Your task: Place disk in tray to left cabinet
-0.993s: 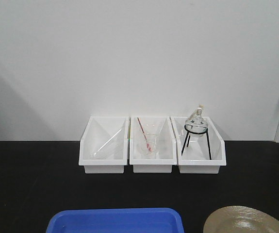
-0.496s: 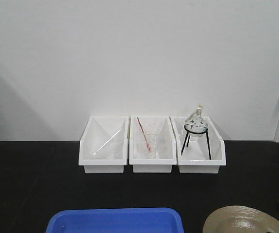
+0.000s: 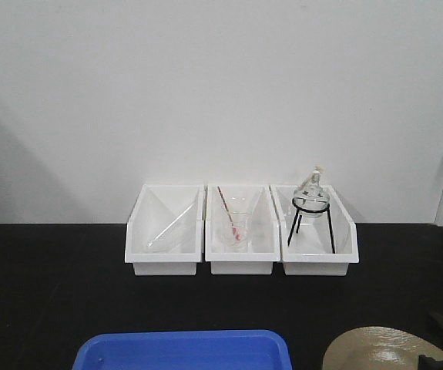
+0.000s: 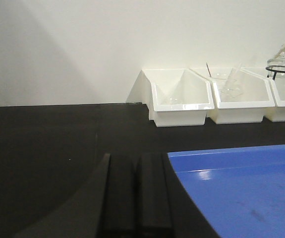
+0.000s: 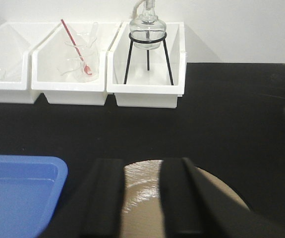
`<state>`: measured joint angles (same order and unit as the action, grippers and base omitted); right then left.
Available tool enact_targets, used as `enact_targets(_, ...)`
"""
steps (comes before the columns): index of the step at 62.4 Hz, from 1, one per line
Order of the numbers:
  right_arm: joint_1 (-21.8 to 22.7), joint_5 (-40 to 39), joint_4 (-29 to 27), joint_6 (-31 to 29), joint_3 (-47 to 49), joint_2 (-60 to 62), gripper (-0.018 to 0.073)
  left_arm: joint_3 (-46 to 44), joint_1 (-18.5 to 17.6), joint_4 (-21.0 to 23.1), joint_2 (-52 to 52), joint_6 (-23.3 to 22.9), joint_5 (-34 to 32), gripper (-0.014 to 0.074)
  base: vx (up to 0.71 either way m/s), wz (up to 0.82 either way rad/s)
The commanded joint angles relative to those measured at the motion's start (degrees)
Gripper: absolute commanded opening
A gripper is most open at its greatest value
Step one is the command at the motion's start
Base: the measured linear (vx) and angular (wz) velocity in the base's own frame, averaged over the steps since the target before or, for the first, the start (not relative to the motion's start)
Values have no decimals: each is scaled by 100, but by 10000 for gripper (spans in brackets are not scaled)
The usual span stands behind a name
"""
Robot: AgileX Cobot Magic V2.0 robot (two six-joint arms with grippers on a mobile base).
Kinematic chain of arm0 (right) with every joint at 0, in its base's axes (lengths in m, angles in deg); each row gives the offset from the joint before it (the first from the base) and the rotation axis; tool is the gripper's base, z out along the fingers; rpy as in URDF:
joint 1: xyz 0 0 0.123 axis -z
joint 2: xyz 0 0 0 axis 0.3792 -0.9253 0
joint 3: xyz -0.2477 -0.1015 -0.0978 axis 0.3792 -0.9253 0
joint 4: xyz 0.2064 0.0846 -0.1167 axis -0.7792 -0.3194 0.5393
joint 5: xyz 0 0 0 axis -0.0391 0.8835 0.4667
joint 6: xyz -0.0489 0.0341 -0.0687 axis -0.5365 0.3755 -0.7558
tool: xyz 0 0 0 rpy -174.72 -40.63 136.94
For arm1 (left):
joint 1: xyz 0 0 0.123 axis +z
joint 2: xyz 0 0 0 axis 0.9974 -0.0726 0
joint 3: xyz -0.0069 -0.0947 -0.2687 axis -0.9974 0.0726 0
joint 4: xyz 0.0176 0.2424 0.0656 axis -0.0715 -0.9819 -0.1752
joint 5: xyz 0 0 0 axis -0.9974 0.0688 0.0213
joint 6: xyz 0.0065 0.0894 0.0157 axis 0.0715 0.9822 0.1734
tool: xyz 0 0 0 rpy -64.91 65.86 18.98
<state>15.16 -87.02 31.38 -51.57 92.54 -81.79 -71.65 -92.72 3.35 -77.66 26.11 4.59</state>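
Disk [image 3: 381,348] lay flat on the black tabletop [image 3: 52,301] at the near right, beside the tray [image 3: 182,337] and not in it. A strip of bare table separated the two. A plain white wall [image 3: 206,92] closed off the back of the bench.

Your right gripper [image 5: 142,164] was over the disk's near side with its fingers [image 5: 182,198] spread apart. Disk surface showed in the gap between them and nothing was clamped. I couldn't tell from the wrist view whether the pads touched the plate. In the front view only a dark corner of that gripper showed, at the disk's right edge.

Your left gripper [image 4: 135,161] sat low over the table just left of the tray's corner. Its fingers were pressed together and held nothing.

Further back, three white bins [image 3: 240,231] stood in a row against the wall, well apart from the disk and tray. The left bin held a glass rod [image 3: 171,229], the middle one clear glassware with a red stick [image 5: 74,39], and the right one a round flask [image 5: 147,27] on a black tripod stand [image 5: 147,54].

Nothing lay on the table between disk and tray.
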Motion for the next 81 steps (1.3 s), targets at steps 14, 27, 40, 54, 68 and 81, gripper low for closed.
enact_targets(14, 32, -959, -1251, 0, 221, 33, 729, 76, 9, 8, 30, -59, -469, -3, 0, 0)
enact_targets(27, 448, -350, -3387, 559, 221, 33, 676, 76, 9, 8, 30, -59, -469, -3, 0, 0)
enact_targets(40, 2553, 1614, -4911, 483, 859, -539, 546, 76, 9, 8, 30, -59, -469, -3, 0, 0)
enact_targets(54, 4360, 4423, -6451, -1782, 1931, -2147, 409, 76, 9, 8, 30, -59, -469, -3, 0, 0)
enact_targets(68, 4785, 6410, -7496, -4543, 2021, -3666, 400, 76, 9, 8, 30, -59, -469, -3, 0, 0)
enact_targets(81, 4785, 5929, -6987, -4937, 2021, -3965, 400, 76, 9, 8, 30, -59, -469, -3, 0, 0)
